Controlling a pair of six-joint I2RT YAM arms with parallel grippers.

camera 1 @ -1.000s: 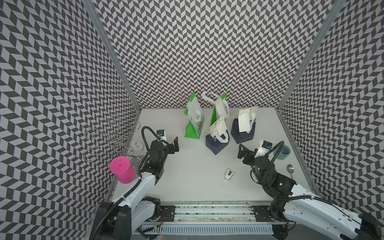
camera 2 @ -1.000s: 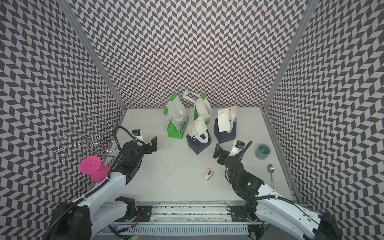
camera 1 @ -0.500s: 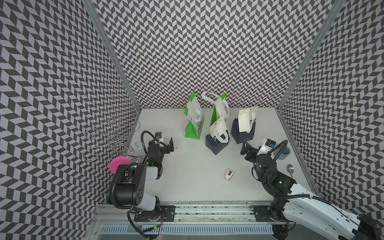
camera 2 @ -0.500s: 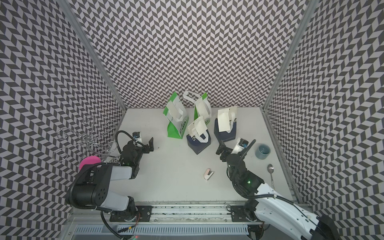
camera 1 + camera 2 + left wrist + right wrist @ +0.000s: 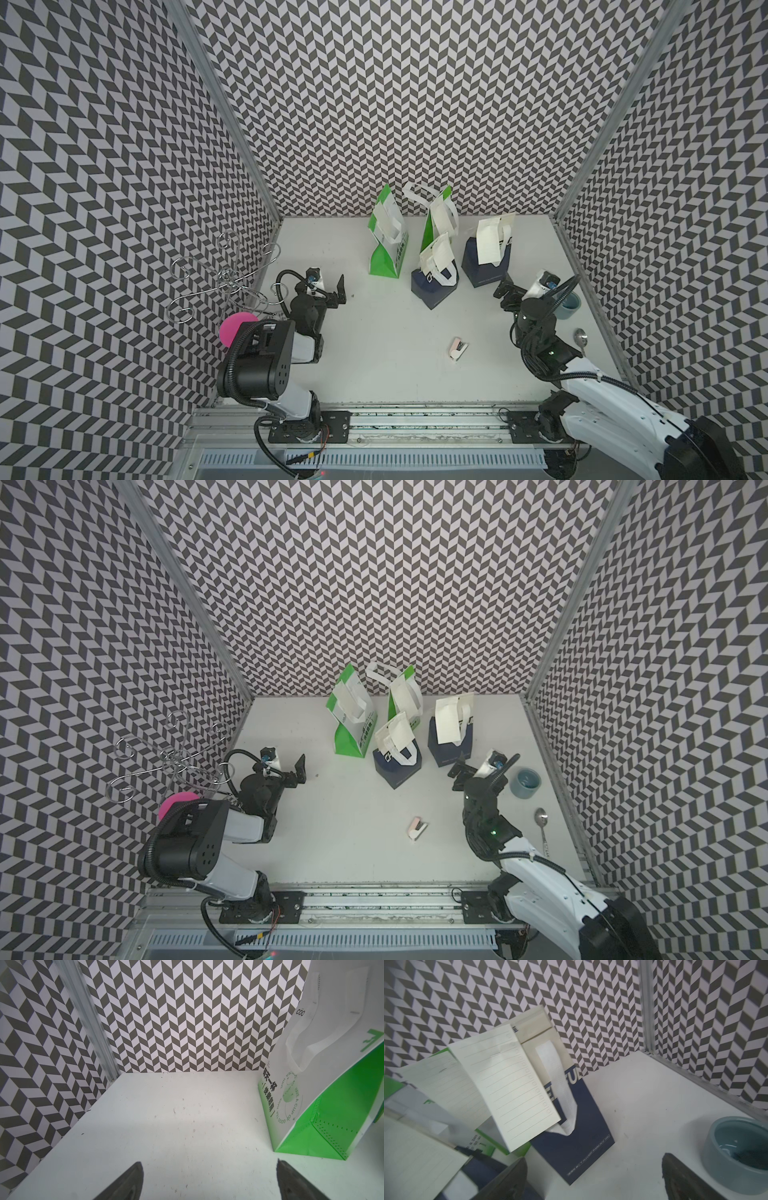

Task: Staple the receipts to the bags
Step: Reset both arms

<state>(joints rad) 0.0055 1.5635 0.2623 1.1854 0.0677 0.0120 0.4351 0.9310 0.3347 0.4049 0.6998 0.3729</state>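
Four bags stand at the back of the table: two green-and-white [image 5: 386, 249] [image 5: 434, 216] and two navy [image 5: 434, 284] [image 5: 484, 268]. A cream receipt [image 5: 488, 243] hangs down the front of each. A small pink-and-white stapler [image 5: 457, 347] lies alone on the table nearer the front. My left gripper [image 5: 336, 293] [image 5: 209, 1180] is open and empty, low over the table left of the near green bag [image 5: 311, 1109]. My right gripper [image 5: 503, 293] [image 5: 593, 1178] is open and empty just right of the right navy bag [image 5: 577, 1147], whose receipt [image 5: 508, 1088] faces it.
A wire hook rack [image 5: 224, 278] and a pink cup [image 5: 235, 328] stand at the left wall behind my left arm. A blue-grey bowl [image 5: 570, 305] [image 5: 737, 1153] and a spoon [image 5: 581, 337] lie by the right wall, close to my right gripper.
My left arm has folded back, its elbow now covering most of the pink cup. My right gripper has drifted right and back, towards the bowl. Both stayed open.
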